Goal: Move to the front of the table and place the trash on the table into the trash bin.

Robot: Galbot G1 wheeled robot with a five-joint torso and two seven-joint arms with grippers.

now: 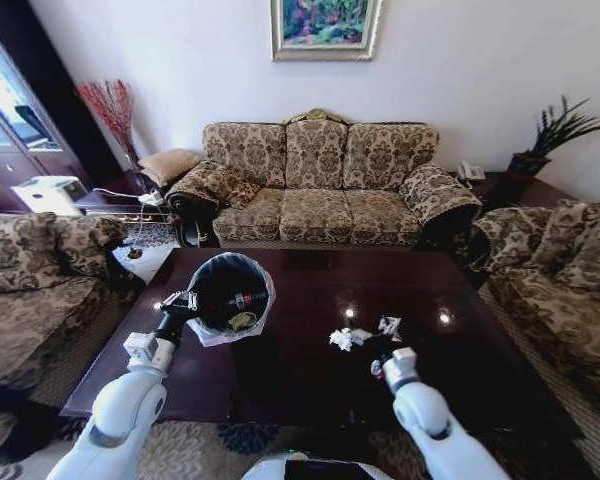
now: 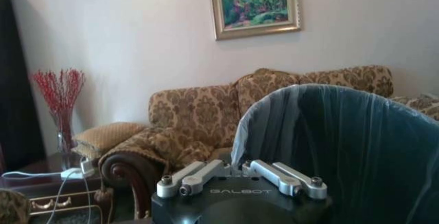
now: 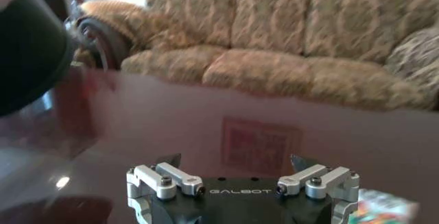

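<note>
Sofas ring the table (image 1: 310,385), where the left gripper (image 1: 180,300), clamped on its rim, tilts the bin (image 1: 230,295) over the left side, while the right gripper (image 1: 383,352), jaws spread empty, hangs beside white paper trash (image 1: 346,338) mid-table—feather-light, crushable, best pinched by its bulk.

Glossy dark table (image 1: 310,385), crumpled white paper bits (image 1: 348,338) near its middle (another scrap (image 1: 390,325) just beside)

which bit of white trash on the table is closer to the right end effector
The crumpled white paper farther from the bin; the other white bit lies farther back from the right end effector.
</note>
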